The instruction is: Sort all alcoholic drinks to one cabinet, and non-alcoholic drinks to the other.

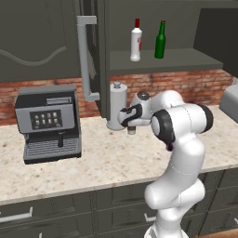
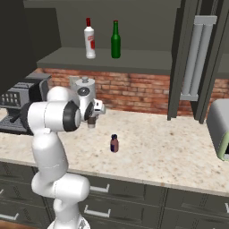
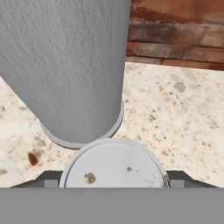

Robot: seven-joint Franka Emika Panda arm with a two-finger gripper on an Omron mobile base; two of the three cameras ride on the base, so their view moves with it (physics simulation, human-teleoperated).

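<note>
Sitting between pincer (image 3: 113, 181) tips: coffee cup (image 3: 114, 164), beside canister (image 3: 65, 70).

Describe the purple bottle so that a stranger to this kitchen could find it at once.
Start at the speckled counter below the open cabinet shelf. The purple bottle stands alone near the front edge, right of the robot arm. It is tiny, dark-capped and far shorter than the shelf's two bottles.

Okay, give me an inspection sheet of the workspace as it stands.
Surface: speckled counter, no spills seen.
Job's things: white bottle and green bottle upright on the open cabinet shelf; purple bottle on the counter; coffee cup at the hand.
Clutter: grey canister right beside the cup; coffee machine.
Grippers: hand closed on the cup's lid.
Cables: nothing seen.
Surroundings: brick wall; cabinet door open.
</note>
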